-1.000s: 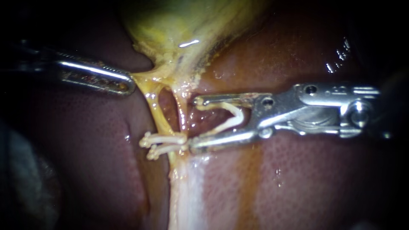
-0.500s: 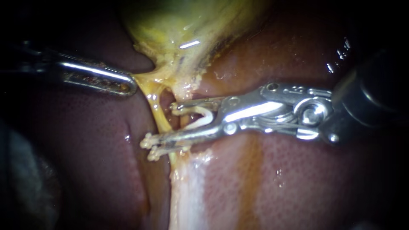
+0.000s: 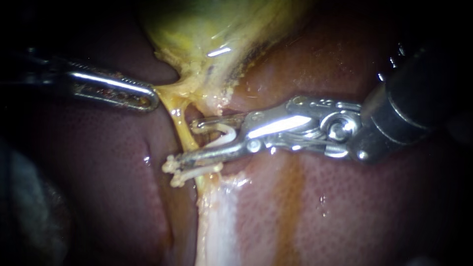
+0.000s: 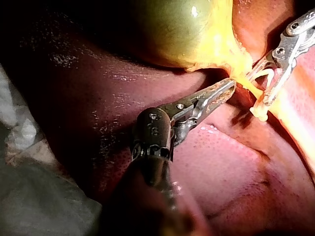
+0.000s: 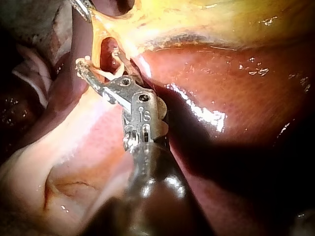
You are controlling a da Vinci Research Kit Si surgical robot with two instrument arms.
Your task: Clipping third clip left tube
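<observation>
The yellow left tube (image 3: 183, 132) runs down from the gallbladder (image 3: 207, 34) to two white clips (image 3: 187, 171) lying across it. My right instrument (image 3: 189, 143) comes in from the right, its jaws standing apart with a white open clip (image 3: 224, 135) held between them. The jaws are not yet around the left tube just above the two clips; the lower jaw lies against the upper clip. My left instrument (image 3: 148, 98) is shut on the yellow tissue at the gallbladder's neck and holds it to the left. The right wrist view shows the loaded clip (image 5: 106, 74) not yet around the left tube.
Dark red liver (image 3: 320, 212) surrounds the site. A pale white band of tissue (image 3: 217, 221) runs down below the clips. White gauze (image 4: 29, 196) lies beside my left instrument's shaft in the left wrist view.
My right instrument has moved left with its clip, from beside the tubes to the left tube's right edge. My left instrument has stayed where it was.
</observation>
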